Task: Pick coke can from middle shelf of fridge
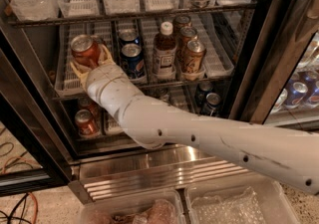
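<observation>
The coke can (pixel 84 49) is red with a silver top and sits tilted at the front left of the middle shelf (pixel 219 66), a wire rack with white slotted trays. My gripper (pixel 90 60) is shut on the can, with one beige finger on each side of its lower body. My white arm (pixel 209 138) reaches in from the lower right, through the open doorway of the fridge (pixel 269 44). The can's base is hidden by the gripper.
Two blue cans (pixel 132 58), a bottle (pixel 164 54) and brown-gold cans (pixel 192 56) stand to the right of the coke can. Red cans (pixel 85 122) and dark cans (pixel 212 101) stand on the rack below. The top rack (pixel 149 14) is close overhead. Clear bins (pixel 239 208) lie in front of the fridge.
</observation>
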